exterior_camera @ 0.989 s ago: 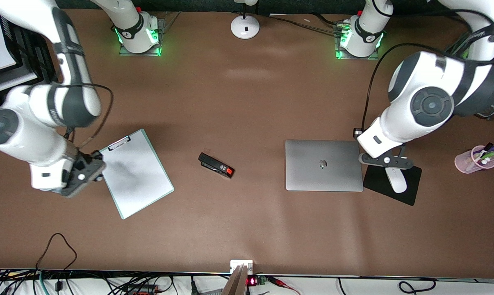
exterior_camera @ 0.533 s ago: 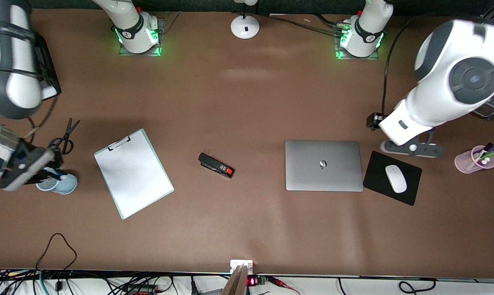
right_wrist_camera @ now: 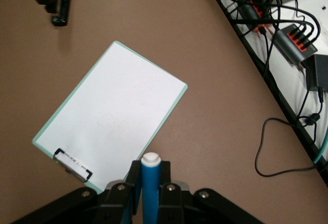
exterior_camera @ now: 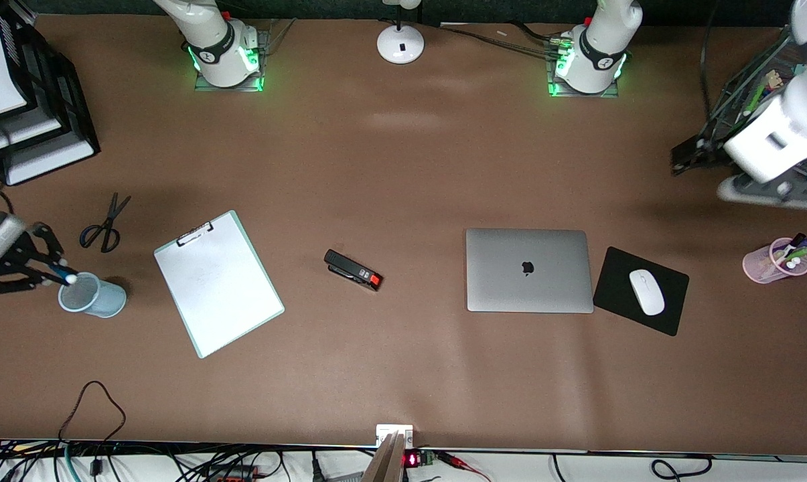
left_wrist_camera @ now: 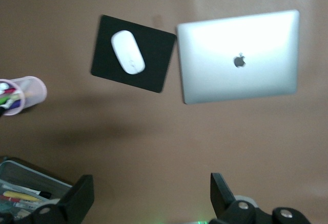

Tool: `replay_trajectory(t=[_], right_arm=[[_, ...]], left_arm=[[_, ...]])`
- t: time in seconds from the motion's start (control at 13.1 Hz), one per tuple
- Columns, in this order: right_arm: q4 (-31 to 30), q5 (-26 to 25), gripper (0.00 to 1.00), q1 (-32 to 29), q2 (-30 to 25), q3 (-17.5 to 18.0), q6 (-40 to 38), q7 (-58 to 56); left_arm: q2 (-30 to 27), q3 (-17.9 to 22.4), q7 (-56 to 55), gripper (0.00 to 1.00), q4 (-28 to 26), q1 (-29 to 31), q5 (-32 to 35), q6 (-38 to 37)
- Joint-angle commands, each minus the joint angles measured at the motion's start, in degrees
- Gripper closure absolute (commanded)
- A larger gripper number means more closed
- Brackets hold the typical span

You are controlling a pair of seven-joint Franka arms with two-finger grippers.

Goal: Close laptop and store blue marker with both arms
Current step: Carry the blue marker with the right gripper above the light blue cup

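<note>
The silver-grey laptop (exterior_camera: 528, 270) lies shut on the table, its lid with the apple logo up; it also shows in the left wrist view (left_wrist_camera: 238, 57). My right gripper (exterior_camera: 38, 268) is at the right arm's end of the table. It is shut on the blue marker (exterior_camera: 59, 273), whose white tip is well above the rim of a light-blue cup (exterior_camera: 98, 299). In the right wrist view the marker (right_wrist_camera: 150, 183) stands between the shut fingers of the gripper (right_wrist_camera: 150, 175). My left gripper (exterior_camera: 768, 193) is open and empty in the air at the left arm's end, fingers wide apart (left_wrist_camera: 151, 185).
A clipboard (exterior_camera: 219, 281) and a black stapler (exterior_camera: 353, 270) lie between cup and laptop, and scissors near the cup. A black mouse pad (exterior_camera: 671, 314) with a white mouse (exterior_camera: 646, 292) lies beside the laptop. A pink pen cup (exterior_camera: 775, 262), a mesh organizer (exterior_camera: 745, 100) and stacked trays (exterior_camera: 35, 127) stand at the table's ends.
The left gripper has moved up and away from beside the laptop to the left arm's end. The right gripper has moved with the marker from the clipboard to well above the light-blue cup.
</note>
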Motion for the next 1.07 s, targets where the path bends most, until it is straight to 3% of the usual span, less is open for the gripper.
replay_trajectory(t=[0.0,0.15,0.61,0.99], right_arm=[[2.3,7.7,0.95,-6.0,-0.5,0.8,-6.2,-11.0],[2.3,11.4,0.96,-8.6,0.0,0.8,-7.6,-19.2],[2.3,25.1,0.96,-13.9,5.9,0.9,-13.5,-37.8],[2.4,29.0,0.96,-15.9,11.4,0.9,-13.5,-48.9]], left_arm=[[-9.7,2.0,1.9,0.00,-15.2,-0.6,-1.4,13.3],[-8.8,2.4,2.3,0.00,-14.9,-2.1,-1.4,11.6],[-1.5,5.9,2.2,0.00,-4.6,-6.2,-0.7,7.3],[1.8,6.2,2.1,0.00,-1.0,-6.7,-0.9,7.3]])
